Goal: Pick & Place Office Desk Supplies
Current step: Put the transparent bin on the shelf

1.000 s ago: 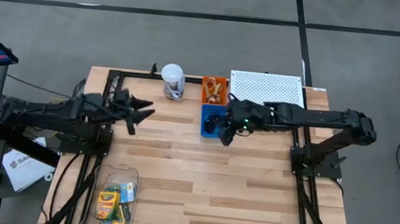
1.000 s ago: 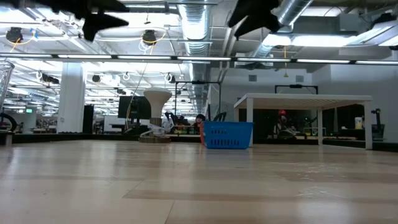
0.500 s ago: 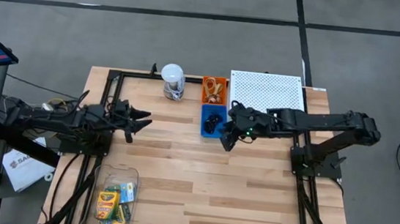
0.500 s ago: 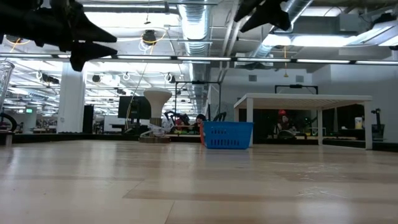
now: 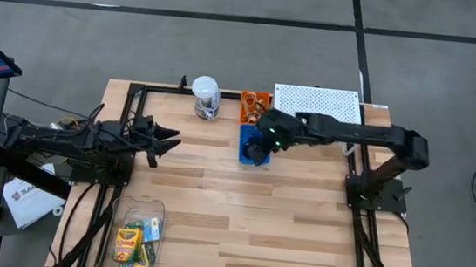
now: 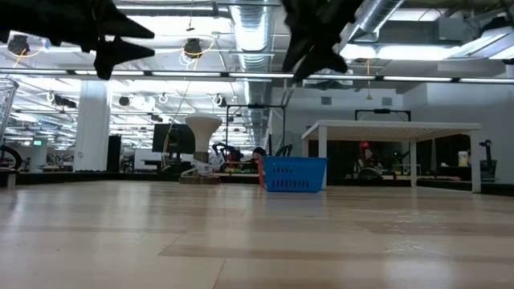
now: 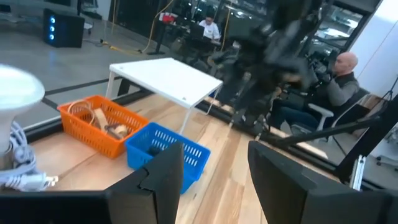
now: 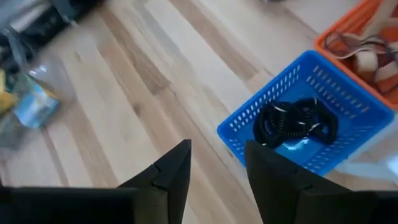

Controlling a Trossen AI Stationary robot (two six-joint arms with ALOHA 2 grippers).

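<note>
Black ring-like clips [image 8: 297,122] lie heaped in a blue basket [image 5: 249,133]. Tan rubber bands [image 8: 365,57] fill the orange basket [image 5: 255,107] behind it. Yellow-and-green crayon boxes [image 5: 129,244] lie in a clear tub [image 5: 154,206] at the table's near left. My right gripper [image 5: 259,148] hangs open above the blue basket's near side; in its wrist view its fingers [image 8: 217,175] point down at the bare wood beside that basket [image 8: 249,140]. My left gripper [image 5: 167,140] is open, in the air over the table's left part, pointing at the baskets [image 7: 165,149].
A white-bulbed lamp [image 5: 206,96] stands left of the orange basket. A white perforated shelf [image 5: 318,104] stands at the far right. A black frame [image 5: 136,97] runs along the table's far and side edges. Bare wood [image 5: 247,222] lies between the baskets and the near edge. People sit beyond the table [image 7: 341,78].
My right gripper has swung a little toward the table's right and near edge, then back left and toward the far edge, and now stands over the blue basket. My left gripper has come down slightly. Both stayed open.
</note>
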